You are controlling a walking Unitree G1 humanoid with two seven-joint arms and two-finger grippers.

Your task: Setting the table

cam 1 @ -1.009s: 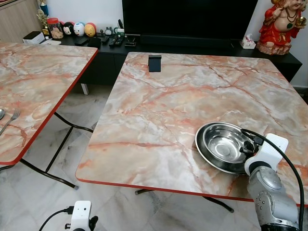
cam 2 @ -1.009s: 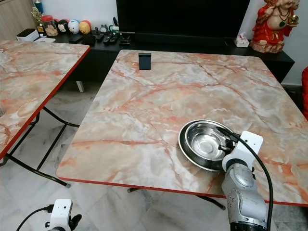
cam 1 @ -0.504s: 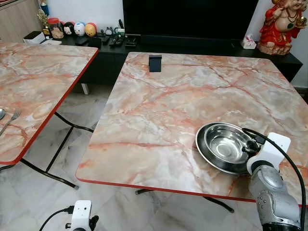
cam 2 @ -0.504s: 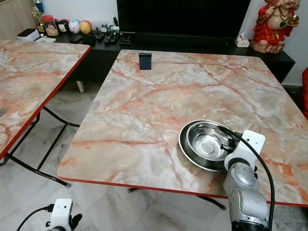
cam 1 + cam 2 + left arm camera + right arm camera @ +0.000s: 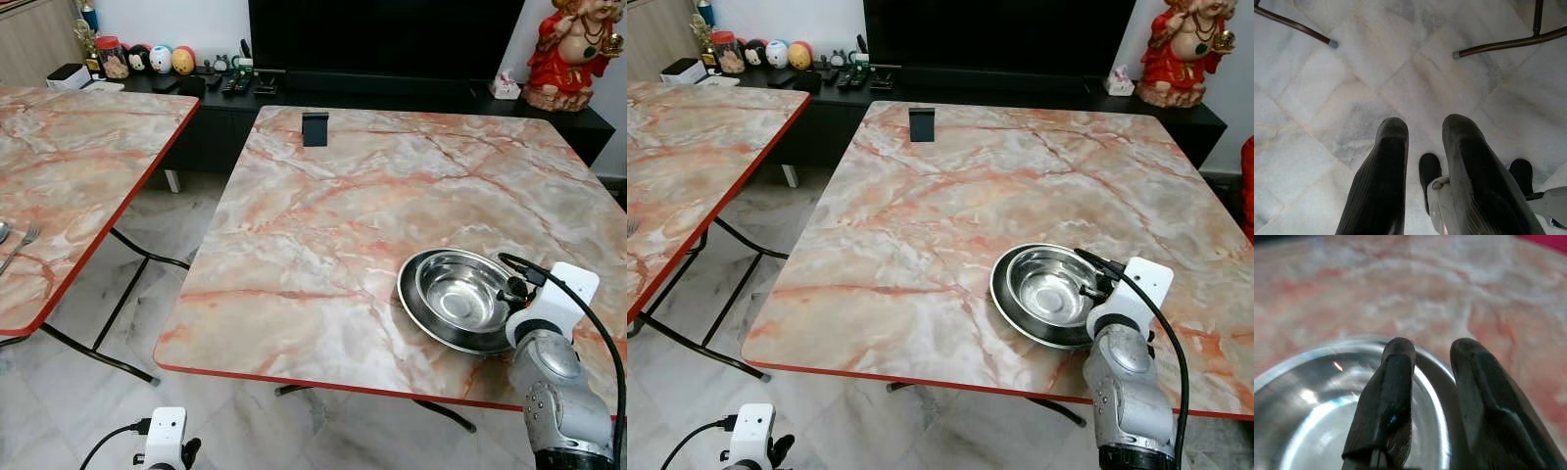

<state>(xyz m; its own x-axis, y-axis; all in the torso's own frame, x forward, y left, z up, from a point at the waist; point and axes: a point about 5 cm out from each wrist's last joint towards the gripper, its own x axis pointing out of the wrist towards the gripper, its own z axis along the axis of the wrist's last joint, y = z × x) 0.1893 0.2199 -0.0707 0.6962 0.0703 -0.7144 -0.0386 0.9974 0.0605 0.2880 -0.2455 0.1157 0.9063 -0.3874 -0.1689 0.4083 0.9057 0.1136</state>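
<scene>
A black stand (image 5: pixel 314 128) sits at the table's (image 5: pixel 333 225) eleven o'clock, clear of the right gripper (image 5: pixel 1432 352), whose fingers straddle the steel bowl's (image 5: pixel 456 294) three o'clock rim with a narrow gap; left gripper (image 5: pixel 1425 132) narrowly parted over floor tiles (image 5: pixel 1352 73).

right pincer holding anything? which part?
Nothing is gripped as far as shows: the right pincer stands open, its fingers straddling the near right rim of the steel bowl. Left pincer holds nothing.

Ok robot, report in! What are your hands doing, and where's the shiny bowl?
Right gripper open, fingers straddling the steel bowl's rim. Bowl sits on the marble table, near its front edge. Left gripper open, idle over the floor. Nothing in the way.
</scene>
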